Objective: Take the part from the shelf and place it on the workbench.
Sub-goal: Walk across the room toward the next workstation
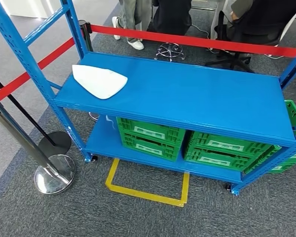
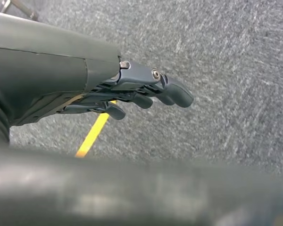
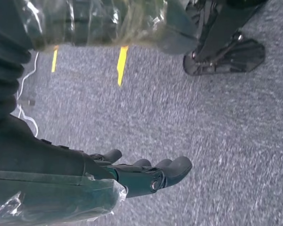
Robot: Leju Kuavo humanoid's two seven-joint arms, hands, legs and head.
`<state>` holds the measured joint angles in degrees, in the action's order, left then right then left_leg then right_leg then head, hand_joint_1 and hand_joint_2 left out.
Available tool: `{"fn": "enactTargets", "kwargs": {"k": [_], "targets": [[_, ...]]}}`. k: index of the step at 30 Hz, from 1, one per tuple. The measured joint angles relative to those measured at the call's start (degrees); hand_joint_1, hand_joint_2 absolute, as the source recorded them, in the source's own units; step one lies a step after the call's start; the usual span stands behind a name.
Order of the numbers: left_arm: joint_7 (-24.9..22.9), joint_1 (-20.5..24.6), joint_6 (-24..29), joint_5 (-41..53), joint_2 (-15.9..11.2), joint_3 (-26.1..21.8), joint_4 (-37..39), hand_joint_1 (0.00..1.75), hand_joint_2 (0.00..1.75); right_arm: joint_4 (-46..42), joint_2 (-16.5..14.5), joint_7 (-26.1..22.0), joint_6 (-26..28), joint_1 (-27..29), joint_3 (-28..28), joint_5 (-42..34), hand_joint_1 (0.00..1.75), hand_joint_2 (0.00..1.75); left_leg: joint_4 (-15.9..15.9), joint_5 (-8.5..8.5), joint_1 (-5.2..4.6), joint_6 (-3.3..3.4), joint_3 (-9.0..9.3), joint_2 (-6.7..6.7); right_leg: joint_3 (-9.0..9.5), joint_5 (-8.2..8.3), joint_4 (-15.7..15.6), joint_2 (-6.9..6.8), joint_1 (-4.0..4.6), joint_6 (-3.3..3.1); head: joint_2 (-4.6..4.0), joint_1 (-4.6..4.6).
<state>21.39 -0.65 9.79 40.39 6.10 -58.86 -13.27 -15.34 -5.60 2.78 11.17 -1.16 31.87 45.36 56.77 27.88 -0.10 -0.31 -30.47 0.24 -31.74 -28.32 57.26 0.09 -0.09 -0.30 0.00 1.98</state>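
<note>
A white, flat, teardrop-shaped part (image 1: pixel 98 81) lies on the upper board of the blue shelf (image 1: pixel 199 98), near its left end. My left hand (image 2: pixel 133 92) hangs over grey carpet, fingers stretched out and holding nothing. My right hand (image 3: pixel 143 172) also hangs above the carpet with its fingers extended and nothing in them. Both hands are far from the part.
Green crates (image 1: pixel 150 137) sit on the shelf's lower board. A yellow tape square (image 1: pixel 146 190) marks the carpet in front. Chrome stanchion bases (image 1: pixel 54 173) stand at left, with a red barrier belt (image 1: pixel 199 42) behind the shelf. People's legs (image 1: pixel 131 22) and office chairs (image 1: pixel 236 34) are beyond.
</note>
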Motion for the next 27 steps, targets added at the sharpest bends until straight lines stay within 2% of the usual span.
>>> {"fn": "enactTargets", "kwargs": {"k": [5, 11, 27], "targets": [[-2.6, -0.7, -1.2, -4.9, -0.7, 7.0, -0.2, 0.0, 0.0, -0.7, 0.5, -0.4, -1.3, 1.2, -3.6, -5.5, 0.0, 0.0, 0.1, -0.1, -0.19, 0.32, -0.08, 0.01, 0.58, 0.38, -0.3, 0.05, -0.18, 0.63, 0.0, 0.01], [-5.7, -1.7, -2.6, -10.8, -1.7, 15.2, -1.1, 0.0, 0.0, -1.7, 1.2, -0.8, -3.0, 2.4, -7.9, -12.1, 0.0, 0.0, 0.1, -0.04, -0.22, 0.47, -0.08, 0.01, 0.63, 0.37, -0.3, 0.04, -0.24, 0.95, 0.0, 0.03], [-14.0, -4.7, -6.3, -26.6, -3.8, 37.4, -4.5, 0.0, 0.0, -4.3, 3.2, -1.8, -7.3, 6.1, -19.8, -29.8, 0.0, 0.0, 0.1, -0.09, -0.02, 0.4, -0.06, 0.01, 0.6, 0.32, -0.2, 0.04, -0.08, 0.98, 0.0, 0.04]]}}
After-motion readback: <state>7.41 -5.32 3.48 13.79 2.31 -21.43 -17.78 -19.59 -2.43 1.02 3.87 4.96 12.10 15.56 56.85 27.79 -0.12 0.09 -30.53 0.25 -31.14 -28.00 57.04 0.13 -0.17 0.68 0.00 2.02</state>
